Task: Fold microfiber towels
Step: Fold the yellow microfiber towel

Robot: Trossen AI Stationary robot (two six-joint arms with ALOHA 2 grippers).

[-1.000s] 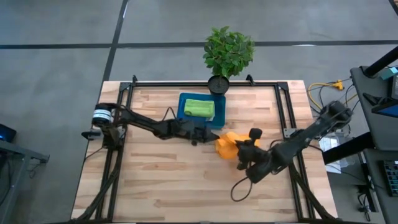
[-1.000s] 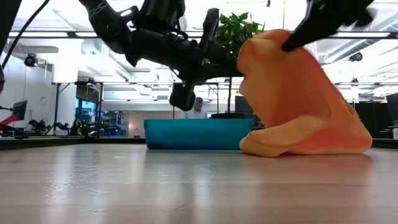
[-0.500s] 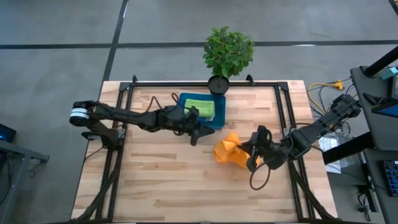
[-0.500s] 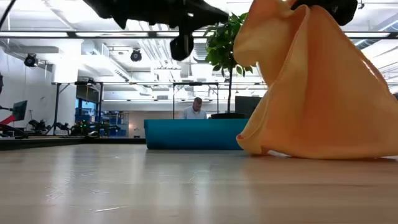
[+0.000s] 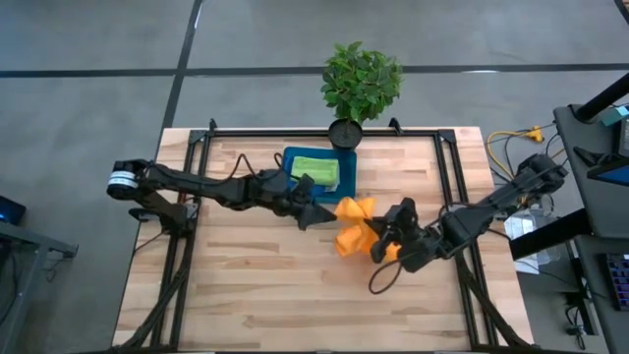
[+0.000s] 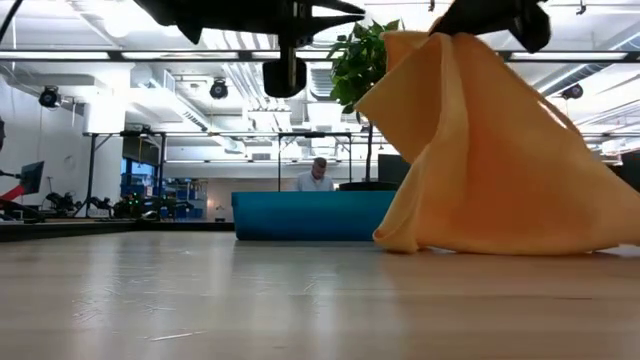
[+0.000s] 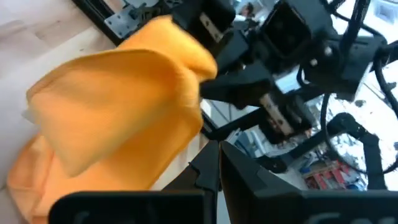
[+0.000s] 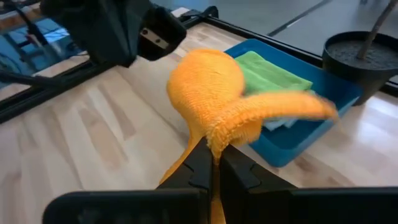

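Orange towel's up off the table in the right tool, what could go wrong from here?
1. The right tool pinches only an edge of the orange towel, with most of it hanging bunched; it may slip out or land crumpled.
2. The left tool sits shut right beside the towel, so the arms might collide or snag it.
3. The blue tray with the green towel lies close; a swing could drag cloth over it.

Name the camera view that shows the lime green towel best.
The high view: the lime green towel lies folded in the blue tray, seen whole from above. The right wrist view shows part of it behind the orange towel. The low view hides it behind the tray wall; the left wrist view misses it.
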